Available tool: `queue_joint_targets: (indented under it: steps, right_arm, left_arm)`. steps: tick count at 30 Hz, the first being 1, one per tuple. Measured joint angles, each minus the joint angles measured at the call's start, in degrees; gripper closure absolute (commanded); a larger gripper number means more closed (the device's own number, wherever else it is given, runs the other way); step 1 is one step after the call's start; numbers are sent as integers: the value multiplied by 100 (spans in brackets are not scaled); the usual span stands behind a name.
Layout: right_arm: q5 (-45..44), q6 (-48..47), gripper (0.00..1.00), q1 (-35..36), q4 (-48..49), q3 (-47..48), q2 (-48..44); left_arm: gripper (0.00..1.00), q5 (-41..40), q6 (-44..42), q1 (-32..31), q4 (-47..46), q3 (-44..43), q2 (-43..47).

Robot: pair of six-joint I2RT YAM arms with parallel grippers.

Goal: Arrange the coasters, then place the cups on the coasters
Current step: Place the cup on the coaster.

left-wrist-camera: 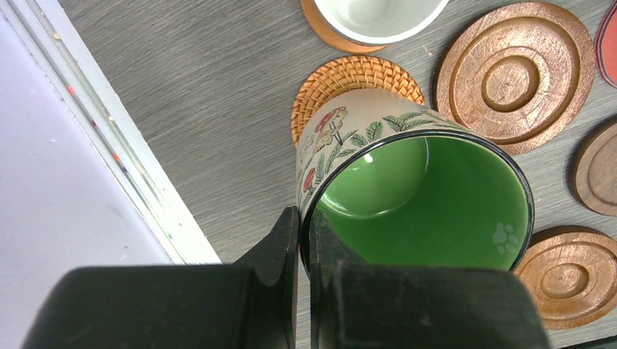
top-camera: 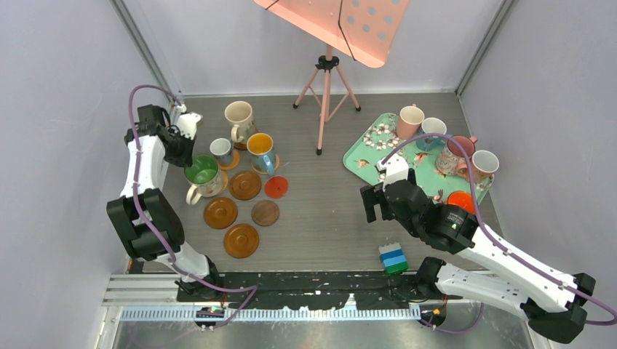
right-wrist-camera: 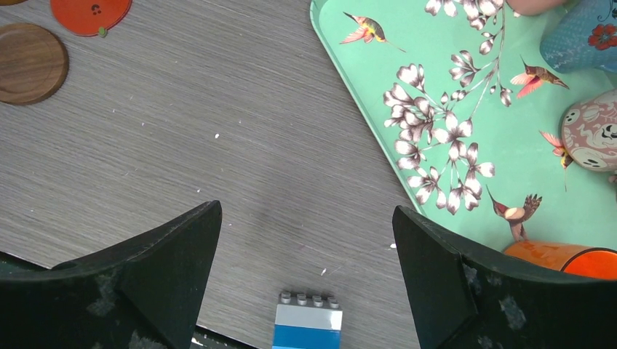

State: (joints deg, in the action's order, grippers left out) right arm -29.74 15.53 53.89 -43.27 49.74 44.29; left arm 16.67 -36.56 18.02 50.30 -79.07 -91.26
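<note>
My left jaws clamped on rim of green-lined mug [left-wrist-camera: 422, 196]; woven coaster [left-wrist-camera: 349, 76] shows just beyond it, upper centre of left wrist frame. Right jaws apart, beside tray [right-wrist-camera: 509, 131].

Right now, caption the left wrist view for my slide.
Left gripper pinching green-lined mug by its rim, partly over woven coaster.

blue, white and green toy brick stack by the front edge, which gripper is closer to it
Right. The right gripper hovers open just beyond the toy brick stack; the left gripper is far to the left, shut on the green-lined floral mug.
</note>
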Motion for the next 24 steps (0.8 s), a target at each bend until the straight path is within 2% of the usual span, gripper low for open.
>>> queue_joint_targets:
  steps: [24]
  right_arm:
    - [-149, -133, 5, 0, 127, 0, 79]
  left_arm:
    - [100, 48, 9, 0, -125, -52, -293]
